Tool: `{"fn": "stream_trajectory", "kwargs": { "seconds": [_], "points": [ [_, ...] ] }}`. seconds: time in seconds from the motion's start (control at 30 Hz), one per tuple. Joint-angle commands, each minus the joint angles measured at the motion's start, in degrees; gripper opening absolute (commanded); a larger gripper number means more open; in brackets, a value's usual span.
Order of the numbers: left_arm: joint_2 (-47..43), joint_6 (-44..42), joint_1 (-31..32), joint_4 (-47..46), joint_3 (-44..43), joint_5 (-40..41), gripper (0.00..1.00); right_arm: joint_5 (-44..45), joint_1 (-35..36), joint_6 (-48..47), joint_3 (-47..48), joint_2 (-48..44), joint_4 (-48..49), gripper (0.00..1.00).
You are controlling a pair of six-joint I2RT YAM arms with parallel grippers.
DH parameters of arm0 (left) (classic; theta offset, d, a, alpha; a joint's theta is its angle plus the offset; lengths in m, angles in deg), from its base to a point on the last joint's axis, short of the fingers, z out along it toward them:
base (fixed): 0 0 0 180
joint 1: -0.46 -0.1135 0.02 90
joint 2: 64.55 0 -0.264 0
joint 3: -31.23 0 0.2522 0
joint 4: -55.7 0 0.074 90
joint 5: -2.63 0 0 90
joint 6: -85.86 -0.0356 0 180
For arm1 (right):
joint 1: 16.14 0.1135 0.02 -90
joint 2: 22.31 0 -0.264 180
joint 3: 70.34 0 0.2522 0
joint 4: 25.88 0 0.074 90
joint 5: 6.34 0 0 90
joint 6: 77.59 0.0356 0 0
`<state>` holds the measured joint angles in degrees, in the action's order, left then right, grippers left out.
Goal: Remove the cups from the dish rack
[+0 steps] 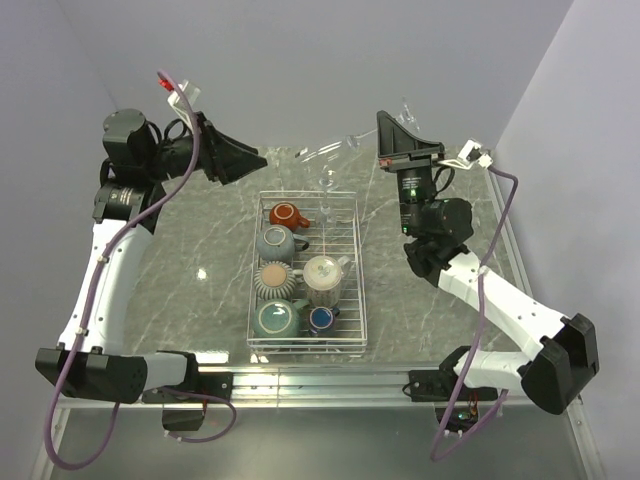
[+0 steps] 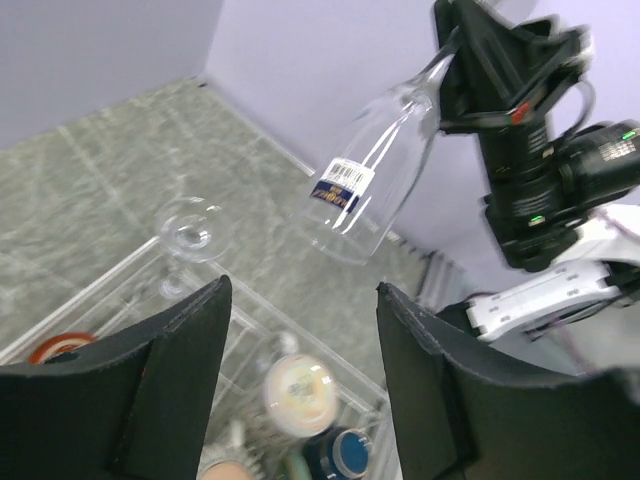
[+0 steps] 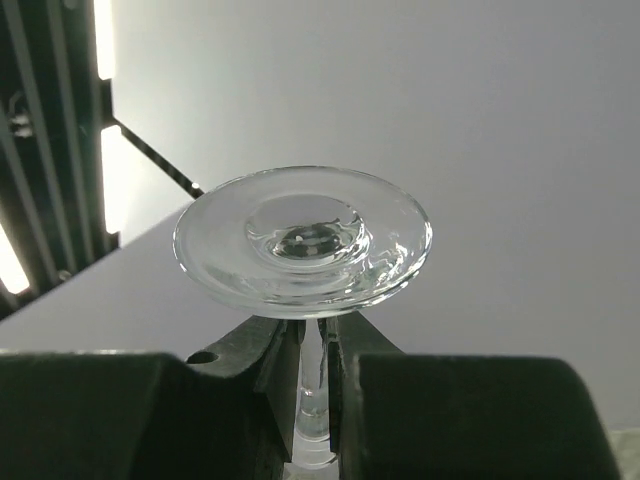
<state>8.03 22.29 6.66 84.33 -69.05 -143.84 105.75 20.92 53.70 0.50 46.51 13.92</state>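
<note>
Holding a clear stemmed glass [image 2: 372,165] up in the air with the right gripper [image 3: 312,335], past the far end of the dish rack [image 1: 252,300] as seen from the top view. Tilting steeply, with the long axis running from upper right to lower left in the left wrist view. Pointing the round foot [image 3: 303,240] up and toward the right arm's side, and the open mouth down and toward the left arm. Pinching the thin stem just under the foot, fingers pressed in on it from both sides, with nothing else touching the glass.

Hovering with the left gripper [image 2: 300,290] near the rack's far left corner, fingers spread wide apart, holding nothing and touching nothing.

Showing on the bowl a white barcode sticker [image 2: 338,188] with a dark blue band along its lower edge, the printing too small to read.

Sitting inside the rack, at the middle of the table [image 1: 190,240]:
- a second stemmed glass [image 1: 327,185] at the far end
- a red-brown mug [image 1: 285,213]
- a grey-teal mug [image 1: 275,242]
- a ribbed beige cup [image 1: 273,277]
- another grey-teal mug [image 1: 275,318]
- a white mug [image 1: 322,272]
- a small dark-blue cup [image 1: 320,318] at the near end
</note>
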Motion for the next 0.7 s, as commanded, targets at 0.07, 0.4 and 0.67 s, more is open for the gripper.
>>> {"fn": "stream_trajectory", "kwargs": {
  "seconds": [0.07,0.4,0.67],
  "points": [
    [-1.38,13.28,0.66,-11.87,1.26,-4.52,0.64,1.74,0.3,8.52,5.23,1.49,7.7,0.0],
    [-1.74,18.56,3.47,-16.19,3.72,-4.18,0.6,0.5,1.35,11.0,8.4,5.71,9.28,0.0],
    [-0.77,22.08,5.14,-19.09,3.99,-3.04,0.57,0.68,2.84,11.17,9.45,8.17,10.42,0.0]
  ]
}}
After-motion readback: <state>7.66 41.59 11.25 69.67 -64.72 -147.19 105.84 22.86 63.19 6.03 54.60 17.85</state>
